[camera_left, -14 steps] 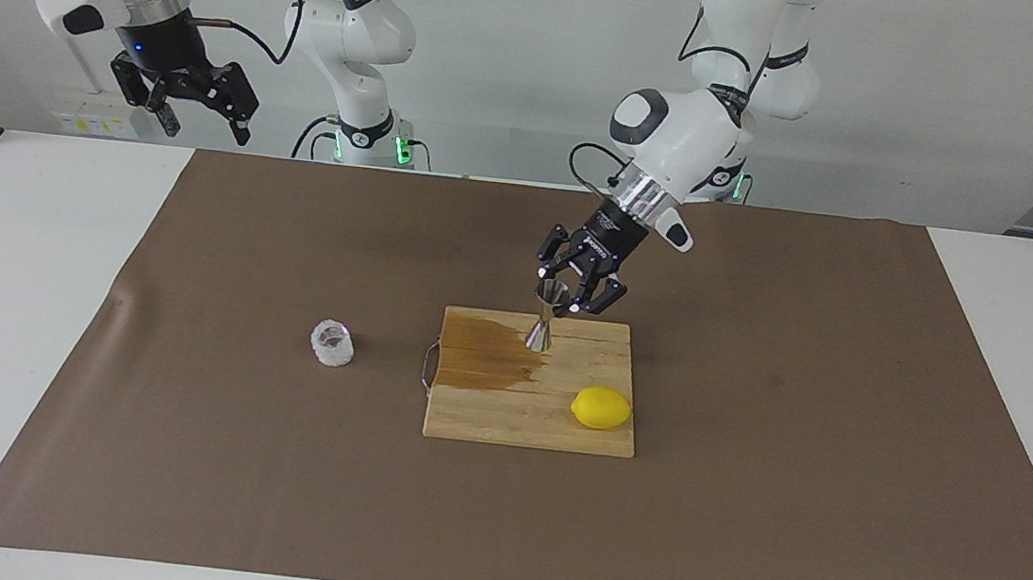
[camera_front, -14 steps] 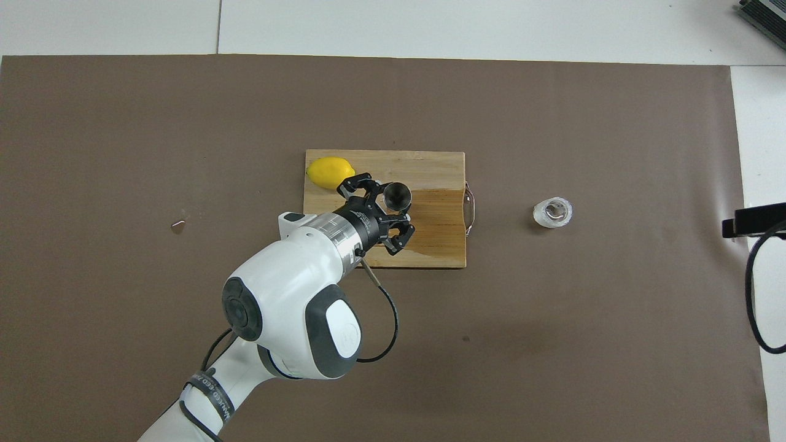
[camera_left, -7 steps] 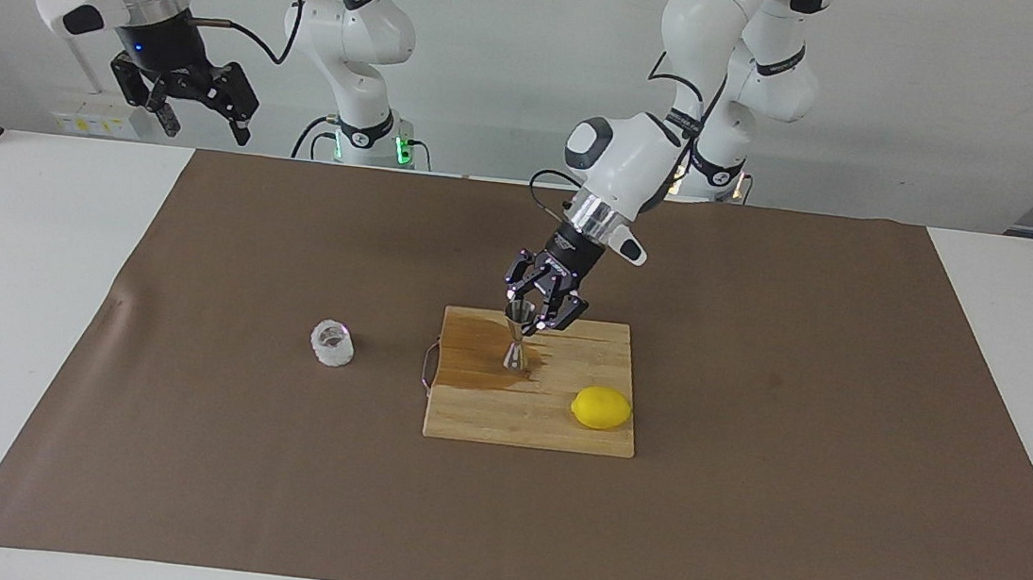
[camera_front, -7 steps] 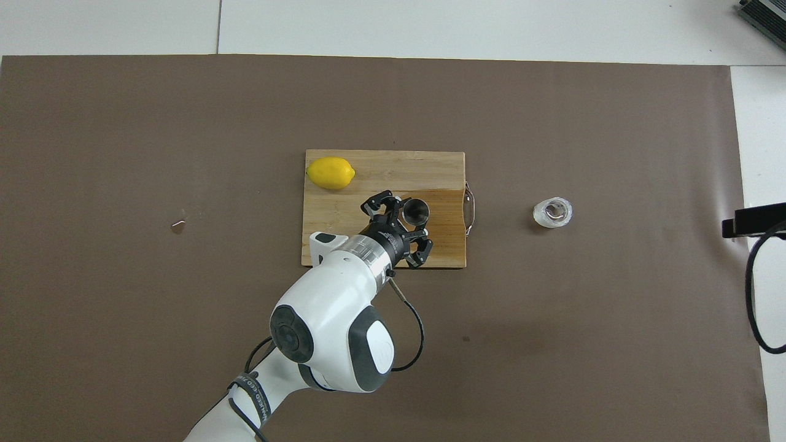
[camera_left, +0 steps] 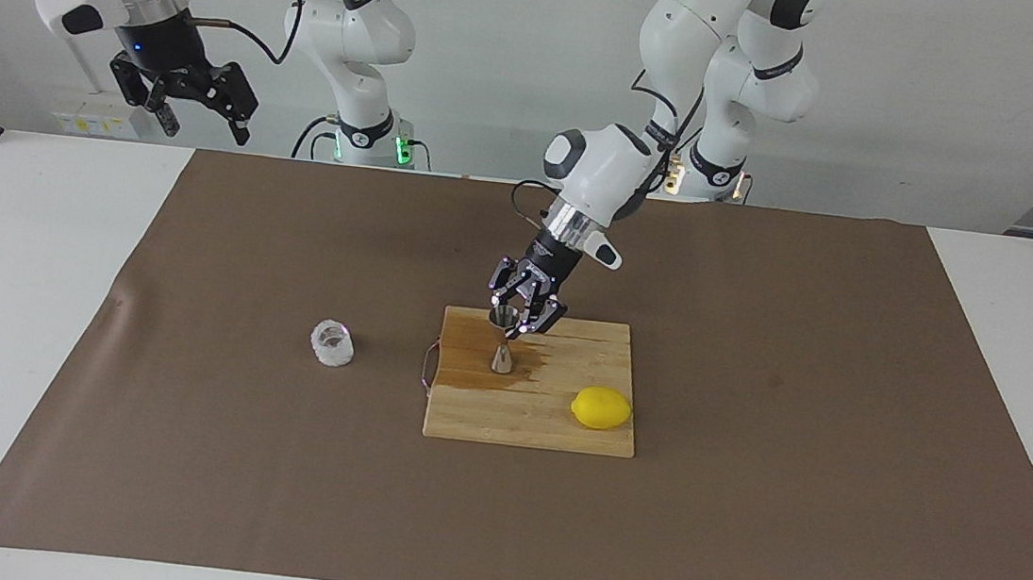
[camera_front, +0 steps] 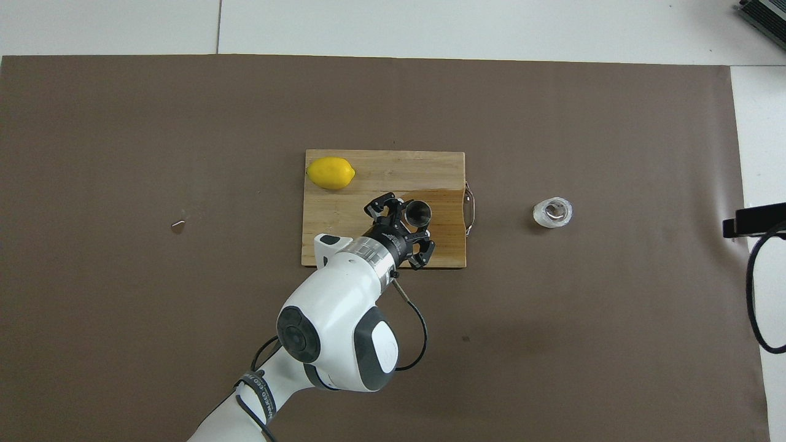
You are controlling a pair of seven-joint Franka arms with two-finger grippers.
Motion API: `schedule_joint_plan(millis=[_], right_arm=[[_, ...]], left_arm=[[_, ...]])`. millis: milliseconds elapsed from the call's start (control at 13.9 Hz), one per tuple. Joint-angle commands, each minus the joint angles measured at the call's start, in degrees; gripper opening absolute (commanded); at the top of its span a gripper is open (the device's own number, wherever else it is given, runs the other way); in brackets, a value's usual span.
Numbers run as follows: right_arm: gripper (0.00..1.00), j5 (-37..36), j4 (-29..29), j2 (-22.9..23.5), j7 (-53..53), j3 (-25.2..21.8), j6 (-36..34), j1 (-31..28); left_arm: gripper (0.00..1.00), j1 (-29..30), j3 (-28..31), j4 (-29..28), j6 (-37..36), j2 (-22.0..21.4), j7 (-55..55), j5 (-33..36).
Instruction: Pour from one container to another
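The rectangular light wooden cutting board (camera_left: 560, 427) (camera_front: 368, 178) lay on the brown paper mat (camera_left: 795, 449) (camera_front: 153, 153) and served as the reference for all positions. A dark wet stain (camera_left: 467, 361) (camera_front: 445, 212) covered the part of the board toward the right arm's end of the table, where a thin metal handle loop (camera_left: 427, 367) (camera_front: 470, 212) projected from the board's edge.

The small shiny steel hourglass-shaped jigger (camera_left: 503, 346) (camera_front: 420, 212) stood upright on the board, within the stained area, its open upper cone facing up. The left gripper (camera_left: 518, 319) (camera_front: 412, 228) was at the jigger's upper cone, tilted, its arm reaching in from the edge of the board nearest the robots. Its black fingers (camera_left: 534, 322) (camera_front: 424, 252) were closed on the jigger.

The yellow lemon (camera_left: 601, 408) (camera_front: 331, 172) rested on the board at the corner farthest from the robots, toward the left arm's end of the table, well apart from the jigger.

The small squat clear glass tumbler with the textured whitish wall (camera_left: 332, 343) (camera_front: 552, 212) stood upright on the mat, off the board, toward the right arm's end of the table, past the handle loop.

The right gripper (camera_left: 202, 113) hung raised in the air above the right arm's end of the table, well apart from the board, fingers spread apart and holding nothing. That arm waited.
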Motion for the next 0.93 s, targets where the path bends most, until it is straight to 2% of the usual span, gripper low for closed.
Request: schedule_joint_plan(millis=[0, 144, 287, 359, 431, 503, 575, 646, 862], right_arm=[[1.0, 0.1, 0.0, -0.4, 0.5, 0.2, -0.6, -0.7], [1.0, 0.1, 0.1, -0.4, 0.3, 0.5, -1.2, -0.1], [1.0, 0.2, 0.4, -0.5, 0.0, 0.8, -0.6, 0.1], [1.0, 0.3, -0.1, -0.8, -1.9, 0.8, -0.6, 0.1], [1.0, 0.3, -0.4, -1.2, -4.5, 0.9, -0.3, 0.1], [1.0, 0.3, -0.7, -1.2, -7.1, 0.8, 0.6, 0.0], [1.0, 0.9, -1.1, -1.2, -12.6, 0.8, 1.7, -0.2], [1.0, 1.9, -1.9, -1.2, -19.2, 0.7, 2.9, -0.3], [1.0, 1.9, -2.9, -0.7, -33.2, 0.7, 6.2, -0.8]], left_arm=[[0.27, -0.8, 0.5, 1.1, 1.1, 0.8, -0.7, 0.1], [0.39, -0.8, 0.5, 1.0, 1.1, 0.8, -0.8, 0.1], [0.41, -0.8, 0.5, 0.9, 1.0, 0.8, -0.8, 0.0], [0.47, -0.8, 0.5, 0.9, 0.9, 0.8, -0.7, 0.0], [0.57, -0.8, 0.5, 0.9, 0.8, 0.8, -0.6, 0.0], [0.76, -0.8, 0.5, 0.9, 0.8, 0.8, -0.5, 0.0], [0.91, -0.8, 0.5, 0.9, 0.7, 0.7, -0.5, 0.0], [1.0, -0.8, 0.5, 0.9, 0.7, 0.6, -0.5, 0.0], [1.0, -0.6, 0.5, 0.9, 0.1, -0.2, -1.2, -0.1]])
